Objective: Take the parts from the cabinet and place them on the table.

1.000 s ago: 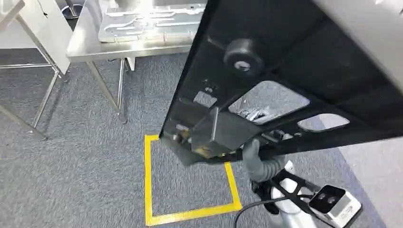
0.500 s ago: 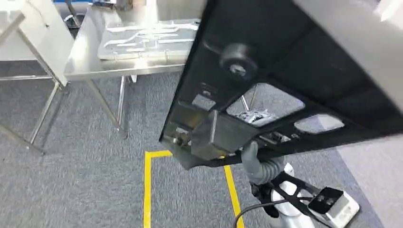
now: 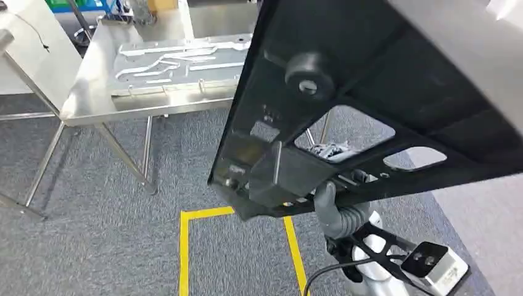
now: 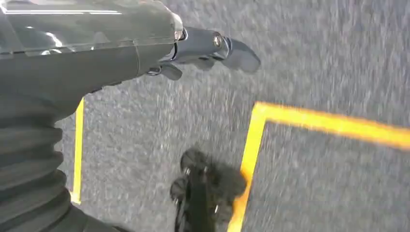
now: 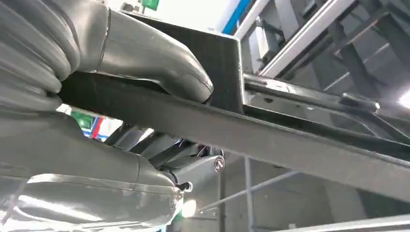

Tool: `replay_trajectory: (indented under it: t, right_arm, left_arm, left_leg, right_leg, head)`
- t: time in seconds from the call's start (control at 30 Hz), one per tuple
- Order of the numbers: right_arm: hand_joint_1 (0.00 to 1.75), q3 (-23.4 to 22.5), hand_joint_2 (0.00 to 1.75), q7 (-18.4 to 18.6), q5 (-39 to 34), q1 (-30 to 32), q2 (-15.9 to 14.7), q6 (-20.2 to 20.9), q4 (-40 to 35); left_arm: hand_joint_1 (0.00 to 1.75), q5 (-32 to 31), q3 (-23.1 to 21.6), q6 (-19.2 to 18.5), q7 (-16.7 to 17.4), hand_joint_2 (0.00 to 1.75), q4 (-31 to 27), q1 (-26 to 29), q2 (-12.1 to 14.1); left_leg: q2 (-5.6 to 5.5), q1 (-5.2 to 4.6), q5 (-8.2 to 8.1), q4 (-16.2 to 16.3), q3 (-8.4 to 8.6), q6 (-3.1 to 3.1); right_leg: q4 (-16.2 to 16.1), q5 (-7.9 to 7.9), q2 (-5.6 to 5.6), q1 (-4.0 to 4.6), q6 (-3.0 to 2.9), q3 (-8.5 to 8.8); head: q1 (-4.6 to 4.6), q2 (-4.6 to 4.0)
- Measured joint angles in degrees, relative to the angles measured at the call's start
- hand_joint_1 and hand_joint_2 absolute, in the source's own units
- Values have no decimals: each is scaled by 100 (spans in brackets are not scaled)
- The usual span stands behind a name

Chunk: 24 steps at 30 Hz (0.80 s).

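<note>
A: Status of the carry?

B: The right hand [image 5: 145,92] clamps the lower edge of a large black panel [image 3: 370,80]: thumb on one face, fingers under the other, closed tight on it. In the head view the panel is held up in the air across the upper right of the frame, tilted, over grey carpet [image 3: 92,234].

A: And the left hand [image 4: 203,48]?

B: It hangs over the carpet near yellow floor tape [image 4: 309,121]. Nothing in it; fingers look loosely extended.

A: Where is the table?

B: The steel table [image 3: 92,105] sits in the upper left of the head view, well apart from the panel. Flat metal pieces [image 3: 172,61] already lie on it.

A: Progress, then?

B: My judgement: the panel is out of the cabinet and in transit. Still to do: reach the table, set the panel down, let go. Cannot tell whether more parts wait in the cabinet.
</note>
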Motion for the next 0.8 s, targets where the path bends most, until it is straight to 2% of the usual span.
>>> replay_trajectory:
  t: [0.03, 0.07, 0.1, 0.13, 0.2, 0.23, 0.27, 0.3, 0.33, 0.37, 0.4, 0.43, 0.47, 0.5, 0.57, 0.6, 0.63, 0.67, 0.7, 0.73, 0.77, 0.8]
  right_arm:
    - [175, 0, 175, 2, -2, -1, 0, -2, 0]
    - [175, 0, 175, 2, -4, -8, 0, -2, -4]
    - [175, -2, 175, 0, -2, -10, 0, -2, -4]
    - [175, -7, 175, -9, -9, -32, 0, -2, -7]
    - [175, -7, 175, -7, -9, 1, 0, 0, -2]
    - [175, -11, 175, 0, -24, 28, -4, -2, 0]
    - [175, -18, 175, 2, -35, 46, -7, 2, 2]
    - [175, -31, 175, 7, -63, 59, -9, 15, 7]
    - [175, -59, 175, 9, -79, 63, -9, 46, 7]
    - [175, -102, 175, 9, -102, 63, -11, 108, 7]
    - [175, -136, 175, 13, -125, 65, -13, 153, 9]
    - [175, -166, 175, 17, -144, 70, -22, 197, 22]
    - [175, -183, 175, 28, -155, 74, -24, 225, 28]
    - [175, -195, 175, 48, -153, 81, -26, 245, 28]
    - [175, -230, 175, 57, -149, 76, -22, 304, 28]
    - [175, -240, 175, 57, -142, 83, -20, 313, 26]
    - [175, -247, 175, 61, -135, 73, -17, 315, 26]
    - [175, -254, 175, 63, -129, 71, -13, 330, 26]
    - [175, -256, 175, 70, -125, 82, -13, 345, 31]
    - [175, -260, 175, 77, -122, 88, -13, 356, 31]
    - [175, -264, 175, 79, -122, 92, -13, 365, 35]
    - [175, -269, 175, 79, -122, 92, -15, 378, 37]
  left_arm:
    - [0, 0, 2, 2, 0, 175, 0, -6, 2]
    - [0, 0, 2, 0, -2, 175, 2, -16, -2]
    - [0, 0, 4, -2, -4, 175, 0, -24, 0]
    - [0, 0, 4, -4, -7, 175, 0, -41, 0]
    - [0, 0, 4, -13, -7, 175, 2, -33, -2]
    - [0, 2, 4, -13, -7, 175, 2, -24, -4]
    - [0, 4, 9, -13, -7, 175, 2, -10, -9]
    - [0, 7, 11, -13, -4, 175, 2, 1, -20]
    - [0, 7, 15, -13, -4, 175, 2, 6, -24]
    - [0, 7, 18, -13, -6, 175, 2, 6, -28]
    - [0, 7, 20, -15, -7, 175, 2, 11, -28]
    - [0, 2, 22, -15, -2, 175, 2, 4, -26]
    - [0, 2, 22, -17, 0, 175, 2, -8, -26]
    - [0, 0, 24, -20, -2, 175, 2, -6, -28]
    - [0, -2, 24, -31, -7, 175, 2, -23, -26]
    - [0, -7, 26, -35, -11, 175, 2, -42, -26]
    - [0, -9, 24, -55, -13, 175, 2, -58, -37]
    - [0, -9, 24, -55, -15, 175, 2, -66, -46]
    - [0, -9, 24, -55, -15, 175, 2, -56, -46]
    - [0, -11, 24, -55, -15, 175, 2, -34, -44]
    - [0, -9, 26, -52, -15, 175, 2, -16, -44]
    - [0, -9, 28, -52, -15, 175, 2, -10, -42]
  left_leg:
    - [7, -1, 39, -25, 48, 18]
    - [16, 71, 82, -58, 141, 34]
    - [33, 75, 81, -86, 180, 27]
    - [43, 92, 72, -90, 196, 30]
    - [45, 124, 22, -89, 209, 3]
    - [46, 153, -20, -84, 232, -25]
    - [45, 182, -66, -82, 274, -53]
    - [43, 213, -113, -81, 340, -84]
    - [41, 247, -176, -80, 425, -120]
    - [40, 275, -243, -80, 522, -160]
    - [43, 280, -312, -92, 539, -203]
    - [37, 280, -381, -60, 643, -258]
    - [52, 277, -419, -109, 642, -312]
    - [56, 274, -437, -162, 693, -354]
    - [60, 279, -337, -4, 716, -430]
    - [85, 294, -283, 271, 593, -448]
    - [107, 292, -205, 728, 327, -455]
    - [112, 295, -291, 1208, -5, -464]
    - [111, 285, -518, 1568, -301, -445]
    - [111, 274, -815, 1769, -522, -440]
    - [111, 270, -1060, 1803, -680, -431]
    - [111, 263, -1149, 1676, -749, -408]
  right_leg:
    - [58, 29, 1, -5, 35, -13]
    - [75, -34, 8, 1, 70, -28]
    - [197, -140, -36, 0, 128, -28]
    - [496, -306, -65, -39, 194, -196]
    - [1342, -640, -93, -139, 275, -721]
    - [1698, -750, -103, -187, 329, -984]
    - [1756, -694, -114, -226, 368, -1106]
    - [1565, -524, -124, -258, 395, -1082]
    - [1154, -240, -139, -292, 437, -951]
    - [605, 101, -155, -321, 496, -747]
    - [100, 453, -182, -349, 523, -578]
    - [19, 342, -210, -310, 459, -587]
    - [35, 298, -198, -280, 366, -576]
    - [27, 331, -183, -274, 318, -560]
    - [-4, 285, -163, -295, 222, -449]
    - [-41, 246, -171, -299, 174, -365]
    - [-50, 195, -182, -290, 131, -299]
    - [-52, 140, -183, -279, 100, -251]
    - [-53, 80, -177, -264, 82, -190]
    - [-54, 16, -167, -251, 65, -122]
    - [-54, -52, -148, -235, 59, -36]
    - [-54, -123, -134, -222, 59, 56]
  head:
    - [0, 0]
    - [0, 0]
    - [2, 0]
    - [2, 0]
    - [2, 0]
    - [2, 0]
    - [2, 0]
    - [2, 0]
    - [2, -2]
    - [2, 0]
    - [2, 0]
    - [0, 0]
    - [5, 0]
    - [9, -2]
    - [4, 0]
    - [7, 0]
    - [4, 0]
    - [4, 0]
    - [4, 0]
    - [4, 0]
    - [4, -2]
    - [4, 0]
